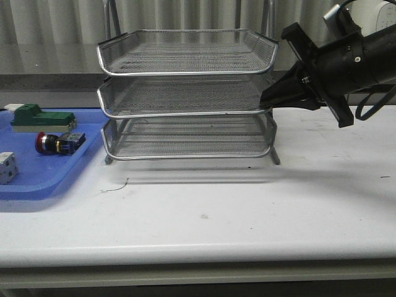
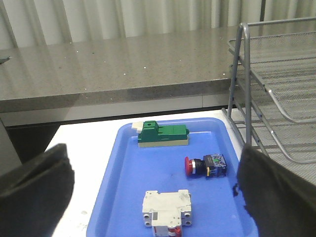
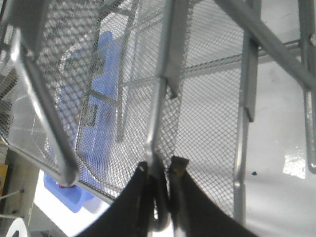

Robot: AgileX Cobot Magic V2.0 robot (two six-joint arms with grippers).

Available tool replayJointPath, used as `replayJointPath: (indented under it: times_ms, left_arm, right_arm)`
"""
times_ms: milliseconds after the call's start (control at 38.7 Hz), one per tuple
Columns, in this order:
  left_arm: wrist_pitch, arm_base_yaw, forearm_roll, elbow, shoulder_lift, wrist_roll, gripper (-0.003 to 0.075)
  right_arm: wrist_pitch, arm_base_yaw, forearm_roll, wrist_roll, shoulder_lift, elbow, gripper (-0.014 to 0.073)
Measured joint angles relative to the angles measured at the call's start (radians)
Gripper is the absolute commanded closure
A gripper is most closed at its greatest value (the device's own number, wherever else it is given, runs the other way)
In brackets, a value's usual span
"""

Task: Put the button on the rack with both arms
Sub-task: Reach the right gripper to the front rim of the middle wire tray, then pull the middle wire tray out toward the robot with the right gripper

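Front view: the button (image 1: 57,143) is lying on its side on the blue tray (image 1: 37,179) at the far left of the table (image 1: 247,210), well apart from the right gripper (image 1: 267,100), with the whole rack (image 1: 189,93) standing between them. On the tray, a green-and-beige block (image 1: 42,117) is sitting just beyond the button and a white part (image 1: 7,167) is resting nearer the front edge.

The right arm is reaching in from the upper right, angled down and to the left, and its gripper is meeting the right end of the rack's middle tier. In the right wrist view the two fingers (image 3: 131,207) are pinching the chrome rim wire of that tier, clamped tight on it.

In the left wrist view the left gripper (image 2: 153,197) is hovering above the near part of the tray, its fingers (image 2: 34,190) spread wide and holding nothing. The button (image 2: 205,166) is lying between and beyond them, near the tray's right edge, its red cap facing left.
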Motion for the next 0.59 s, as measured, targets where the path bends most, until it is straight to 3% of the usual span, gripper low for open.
replayJointPath:
  times_ms: [595]
  left_arm:
    - [-0.002,0.000,0.000,0.000,0.000,0.000,0.0080]
  right_arm:
    - [0.154,-0.017,-0.286,0.083,-0.006,-0.014,0.0572]
